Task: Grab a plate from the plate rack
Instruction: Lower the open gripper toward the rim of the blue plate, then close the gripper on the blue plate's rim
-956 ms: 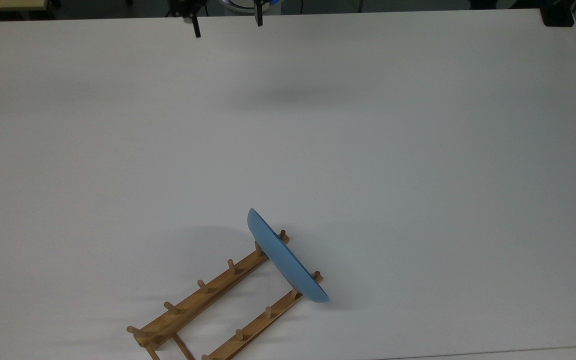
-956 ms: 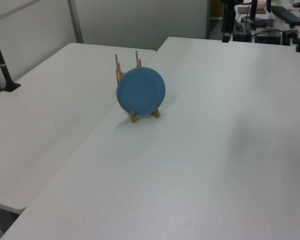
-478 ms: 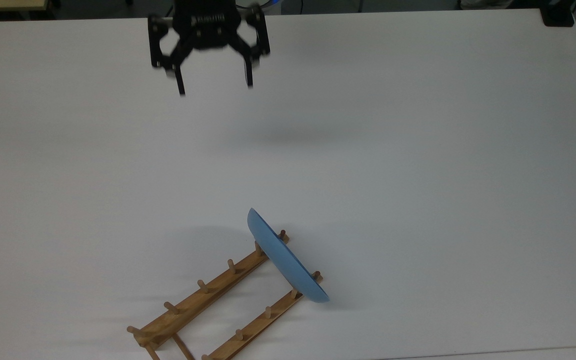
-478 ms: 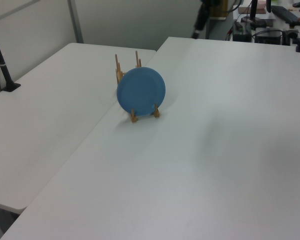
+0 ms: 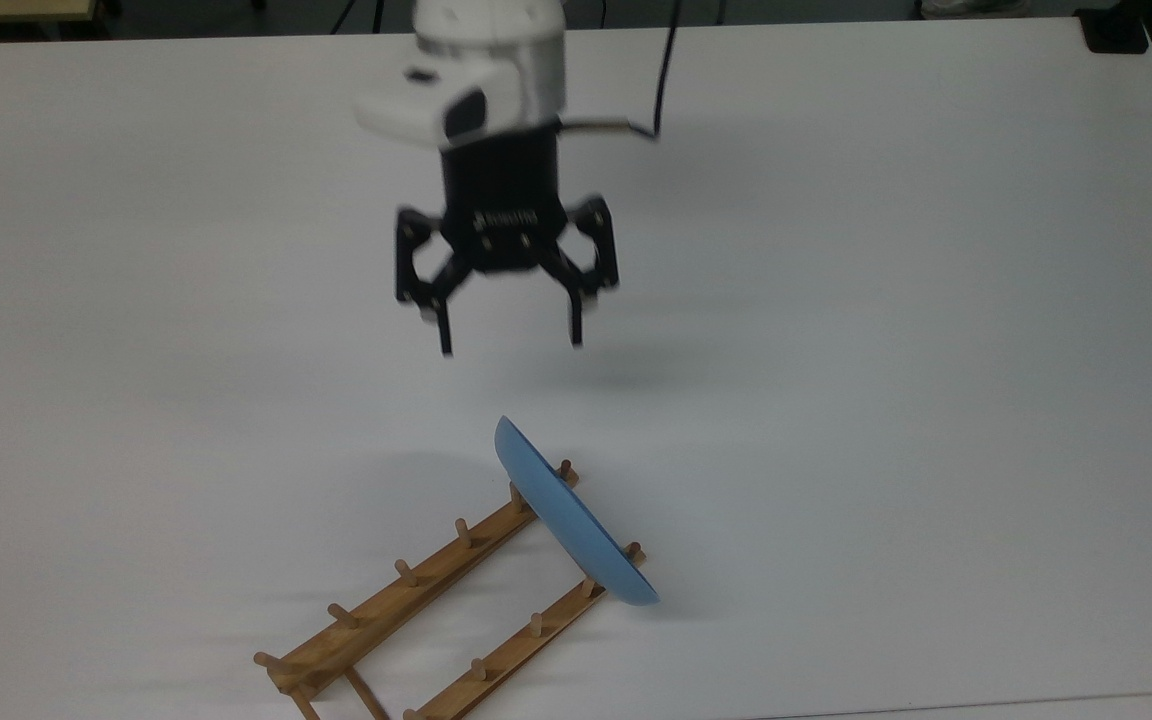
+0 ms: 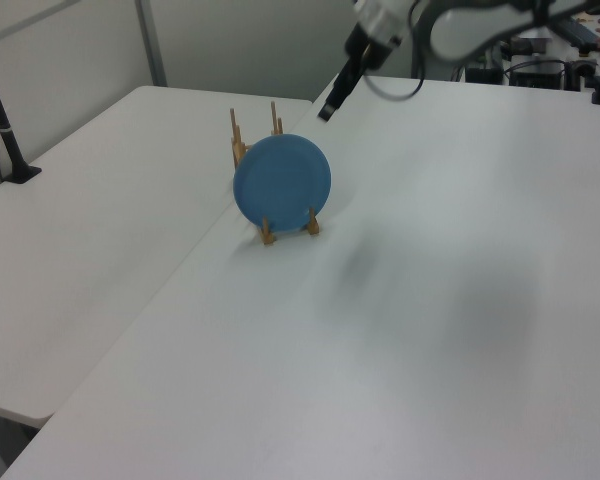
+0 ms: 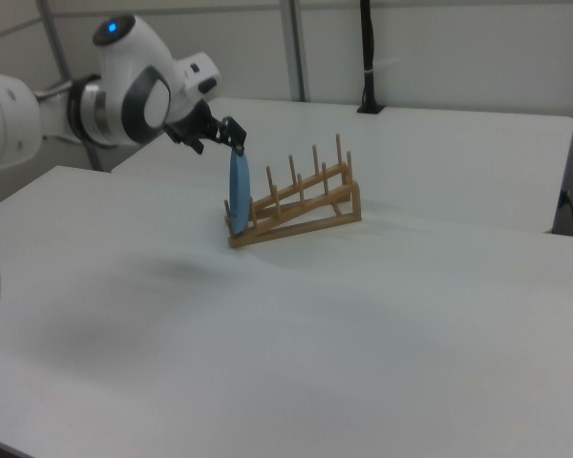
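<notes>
Top view first: the black two-finger gripper point(image 5: 511, 345) on its white arm hangs over the white table point(image 5: 936, 350) with fingers spread wide and nothing between them, at about 11 o'clock from the round light-blue plate point(image 5: 571, 520), which stands on edge in the end slot of the light-brown wooden peg rack point(image 5: 426, 600). Left view shows the plate's point(image 6: 282, 182) round face upright in the rack point(image 6: 270, 232), the gripper point(image 6: 328, 108) at about 1 o'clock from it and apart. Right view has the plate point(image 7: 239, 191) edge-on at the rack's point(image 7: 301, 205) near end, the gripper point(image 7: 231, 139) just above its top rim, whether touching I cannot tell.
</notes>
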Tool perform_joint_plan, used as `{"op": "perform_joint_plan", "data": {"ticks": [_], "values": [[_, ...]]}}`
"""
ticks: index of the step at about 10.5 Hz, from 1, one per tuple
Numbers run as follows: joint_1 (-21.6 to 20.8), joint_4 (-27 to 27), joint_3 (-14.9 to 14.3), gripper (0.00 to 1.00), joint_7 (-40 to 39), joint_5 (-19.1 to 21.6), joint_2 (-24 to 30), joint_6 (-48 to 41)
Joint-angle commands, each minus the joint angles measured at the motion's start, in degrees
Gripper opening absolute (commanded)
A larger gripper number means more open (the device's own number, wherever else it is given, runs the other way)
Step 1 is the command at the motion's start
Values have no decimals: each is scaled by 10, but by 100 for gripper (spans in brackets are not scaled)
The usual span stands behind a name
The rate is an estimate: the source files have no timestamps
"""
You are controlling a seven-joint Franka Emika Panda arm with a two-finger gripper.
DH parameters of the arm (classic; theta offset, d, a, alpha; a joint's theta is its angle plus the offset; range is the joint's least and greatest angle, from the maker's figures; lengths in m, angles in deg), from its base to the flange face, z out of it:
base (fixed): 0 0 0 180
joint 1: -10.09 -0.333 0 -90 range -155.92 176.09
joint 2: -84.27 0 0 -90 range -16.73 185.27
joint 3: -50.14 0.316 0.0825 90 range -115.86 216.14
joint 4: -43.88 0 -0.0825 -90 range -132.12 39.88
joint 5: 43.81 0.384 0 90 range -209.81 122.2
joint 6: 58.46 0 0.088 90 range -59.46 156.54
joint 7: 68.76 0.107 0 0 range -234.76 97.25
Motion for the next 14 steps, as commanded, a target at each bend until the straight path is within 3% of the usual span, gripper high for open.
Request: {"op": "perform_joint_plan", "data": {"ticks": [1, 3, 5, 6, 7, 9, 10, 11, 12, 14], "values": [[-15, 15, -6, 100, 71, -78, -65, 73], [-16, 15, -6, 95, 81, -96, -77, 88], [-15, 24, -7, 79, 81, -97, -90, 102], [-15, 33, -9, 58, 81, -97, -98, 103], [-16, 43, -13, 45, 81, -97, -107, 103], [-16, 44, -14, 37, 81, -115, -112, 103], [-15, 44, -14, 27, 81, -134, -114, 103], [-15, 44, -14, 6, 81, -137, -115, 103], [-15, 44, -14, 0, 82, -136, -114, 103], [-13, 44, -14, 0, 84, -132, -105, 103]]}}
